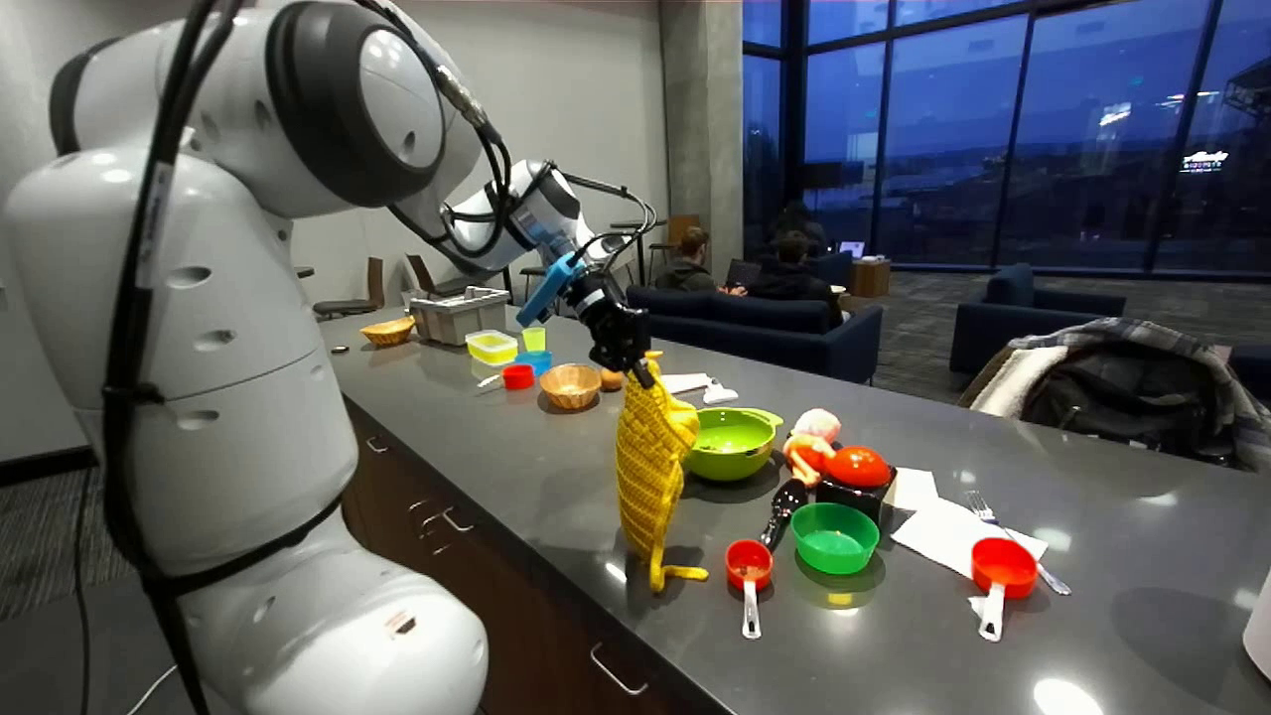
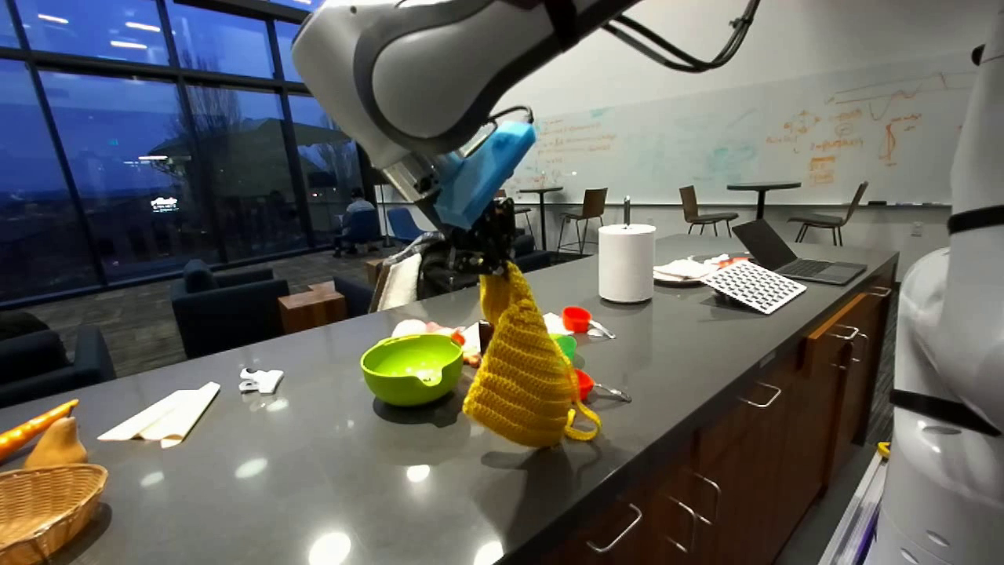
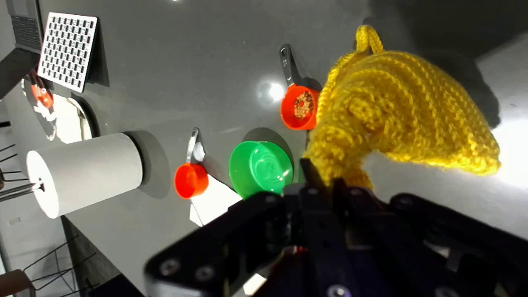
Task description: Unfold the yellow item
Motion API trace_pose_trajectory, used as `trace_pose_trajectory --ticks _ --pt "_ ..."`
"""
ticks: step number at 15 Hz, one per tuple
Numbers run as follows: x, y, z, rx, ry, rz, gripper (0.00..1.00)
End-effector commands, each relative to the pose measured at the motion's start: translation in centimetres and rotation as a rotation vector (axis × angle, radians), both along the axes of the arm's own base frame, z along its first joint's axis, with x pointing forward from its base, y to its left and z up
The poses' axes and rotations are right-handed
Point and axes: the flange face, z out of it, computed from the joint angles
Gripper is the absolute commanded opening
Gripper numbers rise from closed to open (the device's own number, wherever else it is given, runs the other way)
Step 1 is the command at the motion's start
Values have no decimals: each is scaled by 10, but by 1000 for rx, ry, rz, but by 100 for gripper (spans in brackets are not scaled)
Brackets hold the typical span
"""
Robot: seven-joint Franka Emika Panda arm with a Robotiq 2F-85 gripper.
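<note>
Pinched at its top between the closed fingers (image 3: 312, 175), the yellow cloth (image 2: 522, 377) was best lowered with a sideways drag, smoothing folds against the table (image 2: 314, 428).

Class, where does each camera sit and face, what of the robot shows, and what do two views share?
An exterior view: beside the white robot arm (mostly visible), looking along the dark grey counter, tall windows beyond.
An exterior view: near the tan wicker basket, facing the wide whiteboard; arm parts and black gripper show.
Wrist view: on the wrist, looking down at the yellow knitted cloth; only the gripper shows.
Both exterior views share the cloth and round lime-green bowl.
</note>
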Motion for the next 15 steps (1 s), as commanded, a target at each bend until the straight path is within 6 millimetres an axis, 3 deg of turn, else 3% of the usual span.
trace_pose_trajectory --ticks 1,10,15 --pt "5 20 -25 11 83 69 1" --pt "25 81 -67 18 158 322 1" --pt "42 121 -85 134 131 458 1"
